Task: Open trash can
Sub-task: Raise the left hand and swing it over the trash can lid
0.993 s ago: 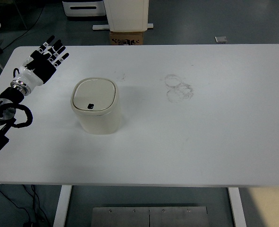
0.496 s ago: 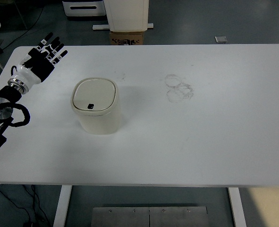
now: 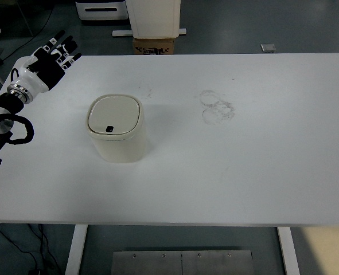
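The cream trash can (image 3: 116, 128) stood on the white table (image 3: 226, 149), left of centre, its lid closed. The left hand (image 3: 47, 64) hung over the table's far-left corner, fingers spread, holding nothing, its arm cut off by the picture's edge.

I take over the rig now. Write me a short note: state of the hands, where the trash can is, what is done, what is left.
Left hand: open, fingers spread, holds nothing, over the table's far left corner, apart from the can.
Right hand: not in view.
Trash can: upright on the white table, left of centre, lid shut.
Done: nothing visible.
Left: bring a hand to the lid and open it.
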You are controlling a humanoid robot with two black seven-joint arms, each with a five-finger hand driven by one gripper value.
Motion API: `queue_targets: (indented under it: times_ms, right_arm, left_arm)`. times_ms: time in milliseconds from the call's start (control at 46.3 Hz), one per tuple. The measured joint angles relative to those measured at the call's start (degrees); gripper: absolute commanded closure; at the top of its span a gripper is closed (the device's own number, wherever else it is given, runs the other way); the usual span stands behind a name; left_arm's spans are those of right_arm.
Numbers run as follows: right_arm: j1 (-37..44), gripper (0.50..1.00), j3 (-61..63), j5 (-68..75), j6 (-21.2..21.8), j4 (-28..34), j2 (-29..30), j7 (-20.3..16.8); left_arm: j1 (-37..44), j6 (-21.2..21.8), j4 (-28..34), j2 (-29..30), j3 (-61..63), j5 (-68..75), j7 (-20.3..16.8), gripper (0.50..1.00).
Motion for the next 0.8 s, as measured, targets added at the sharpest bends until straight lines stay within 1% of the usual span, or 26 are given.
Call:
queue_targets:
  times_ms: [65, 216, 367, 432, 583, 669, 712, 799]
  right_arm:
    - [-0.01, 0.509, 0.0, 0.01, -0.01, 0.0, 0.0, 0.0]
    - [0.01, 0.509, 0.0, 0.03, -0.03, -0.01, 0.0, 0.0]
    - [0.0, 0.509, 0.0, 0.04, -0.05, 0.0, 0.01, 0.0]
    - [0.0, 0.509, 0.0, 0.04, -0.05, -0.01, 0.0, 0.0]
    - [0.02, 0.509, -0.01, -0.02, -0.03, 0.03, 0.0, 0.0]
    - [-0.01, 0.509, 0.0, 0.0, -0.04, 0.01, 0.0, 0.0]
    - [-0.01, 0.509, 0.01, 0.0, -0.03, 0.01, 0.01, 0.0]
    - [-0.03, 0.509, 0.03, 0.0, -0.05, -0.01, 0.0, 0.0]
  left_arm:
    - [-0.86, 0.97, -3.12, 1.58, 0.04, 1.68, 0.09, 0.5]
    - [-2.25, 3.7, -7.64, 4.43, 0.5, 5.44, 0.45, 0.5]
    - [-3.54, 5.67, -11.78, 7.58, 0.78, 9.92, 2.67, 0.5]
    - [-3.89, 6.42, -13.72, 9.49, 1.0, 11.9, 4.6, 0.5]
    - [-5.1, 6.6, -19.02, 12.29, 2.13, 19.64, 10.39, 0.5]
    - [-6.18, 6.01, -21.89, 14.34, 2.17, 23.91, 12.85, 0.5]
    - [-6.44, 5.59, -24.66, 15.8, 2.2, 25.73, 14.18, 0.5]
    - [-6.86, 4.49, -27.3, 17.75, 2.51, 27.7, 15.8, 0.5]
